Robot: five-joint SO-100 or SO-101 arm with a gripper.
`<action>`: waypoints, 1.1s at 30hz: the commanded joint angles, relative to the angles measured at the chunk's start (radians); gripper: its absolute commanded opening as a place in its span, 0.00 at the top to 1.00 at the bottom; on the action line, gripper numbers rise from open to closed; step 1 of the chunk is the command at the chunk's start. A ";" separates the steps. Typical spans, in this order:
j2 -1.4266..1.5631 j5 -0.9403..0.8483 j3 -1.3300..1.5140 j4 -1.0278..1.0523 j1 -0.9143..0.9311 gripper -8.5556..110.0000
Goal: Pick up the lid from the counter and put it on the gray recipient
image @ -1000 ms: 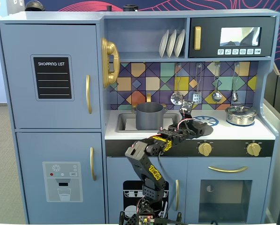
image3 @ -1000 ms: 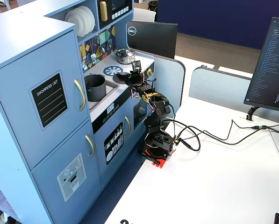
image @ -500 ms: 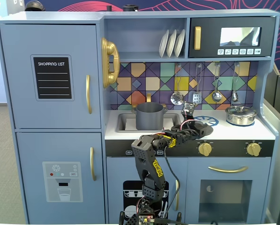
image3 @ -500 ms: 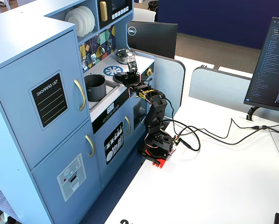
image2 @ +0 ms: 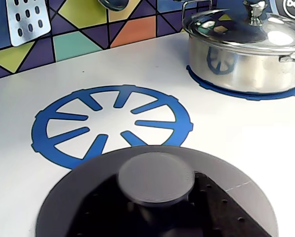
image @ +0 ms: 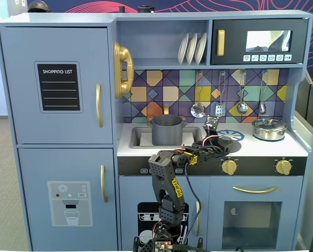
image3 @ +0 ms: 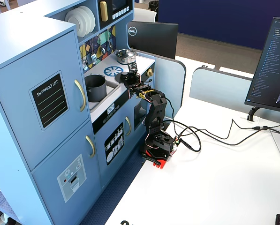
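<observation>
The lid (image2: 93, 197) is a flat dark-gray disc lying on the white counter, its far rim overlapping the blue burner mark (image2: 63, 133). In the wrist view my gripper (image2: 157, 181) has a dark finger on each side of the lid's central knob (image2: 156, 174), both touching it. In a fixed view the gripper (image: 223, 140) sits over the lid (image: 231, 143), right of the gray recipient (image: 167, 130). That tall dark-gray pot stands uncovered in the sink, also seen in another fixed view as the recipient (image3: 96, 87), left of the gripper (image3: 127, 78).
A shiny steel pot with its own lid (image2: 246, 49) stands on the right burner, close behind and right of the gripper. Utensils (image: 219, 107) hang on the tiled back wall above the counter. The sink rim (image: 132, 137) lies between lid and pot.
The arm's elbow has risen and shifted toward the counter, and the gripper has pushed slightly forward and right over the lid. The lid and pots stay in place.
</observation>
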 commanded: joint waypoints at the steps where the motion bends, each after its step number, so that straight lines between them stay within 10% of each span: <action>1: 0.032 0.011 -0.026 -0.031 -0.011 0.93; 33: 0.298 0.034 -0.342 0.328 -0.169 0.93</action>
